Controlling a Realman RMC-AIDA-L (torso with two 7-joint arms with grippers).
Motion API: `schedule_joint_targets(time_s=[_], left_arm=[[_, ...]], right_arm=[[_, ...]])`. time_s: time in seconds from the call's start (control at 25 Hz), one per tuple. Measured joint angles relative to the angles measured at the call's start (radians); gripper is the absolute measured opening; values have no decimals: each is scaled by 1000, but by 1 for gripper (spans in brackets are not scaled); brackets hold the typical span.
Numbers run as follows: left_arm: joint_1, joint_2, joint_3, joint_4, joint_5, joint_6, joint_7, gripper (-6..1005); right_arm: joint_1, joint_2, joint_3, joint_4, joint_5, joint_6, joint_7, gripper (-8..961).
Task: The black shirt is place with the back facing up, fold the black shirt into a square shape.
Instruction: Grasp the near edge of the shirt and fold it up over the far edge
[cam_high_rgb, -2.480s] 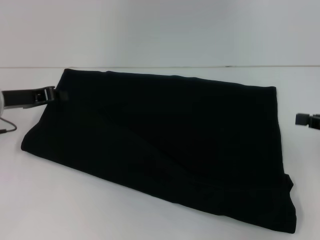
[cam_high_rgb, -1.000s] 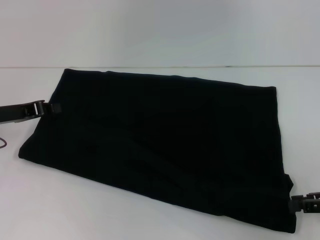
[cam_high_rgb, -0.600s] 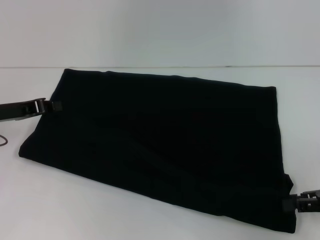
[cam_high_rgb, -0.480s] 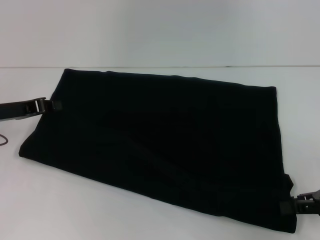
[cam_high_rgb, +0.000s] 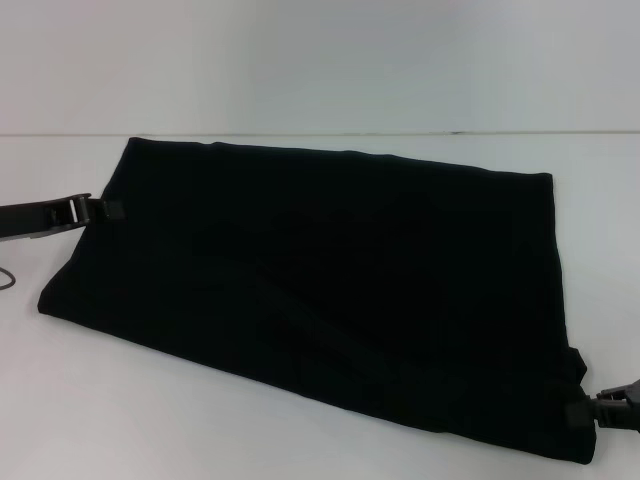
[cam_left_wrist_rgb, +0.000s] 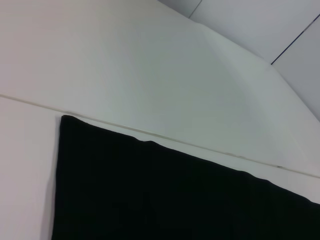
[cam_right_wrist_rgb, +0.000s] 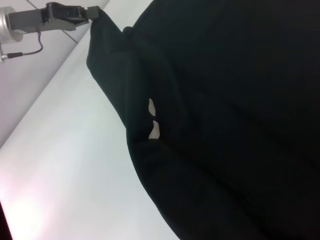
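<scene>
The black shirt (cam_high_rgb: 330, 290) lies flat on the white table (cam_high_rgb: 150, 410), spread out in a broad four-sided shape. My left gripper (cam_high_rgb: 112, 210) is at the shirt's left edge, shut on the cloth. The right wrist view shows that same left gripper (cam_right_wrist_rgb: 92, 10) with the shirt (cam_right_wrist_rgb: 225, 125) peaking up into it. My right gripper (cam_high_rgb: 578, 416) sits at the shirt's near right corner, touching the cloth. The left wrist view shows only the shirt's far corner (cam_left_wrist_rgb: 175, 200) and the wall.
The table's far edge meets a pale wall (cam_high_rgb: 320, 60) just behind the shirt. A thin cable (cam_high_rgb: 8, 278) loops beside the left arm. Bare white tabletop lies in front of the shirt on the left and along its right side.
The right gripper has come down from the far right side to the shirt's near right corner. The left gripper has dropped slightly along the left edge, and the shirt's near left corner has shifted a little outward.
</scene>
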Motion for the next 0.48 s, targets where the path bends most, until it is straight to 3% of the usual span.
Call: schedule_joint_targets(time_s=[0.24,0.48], left_arm=[[30,-4,-8,38,-31,53,0,1],[103,-30,-9,132,-95,187,-5,1]], right_arm=[[-30,-7,64,-2,1,-27,-38,42],[-69,-22,133,-14,1,-68,-72,42]])
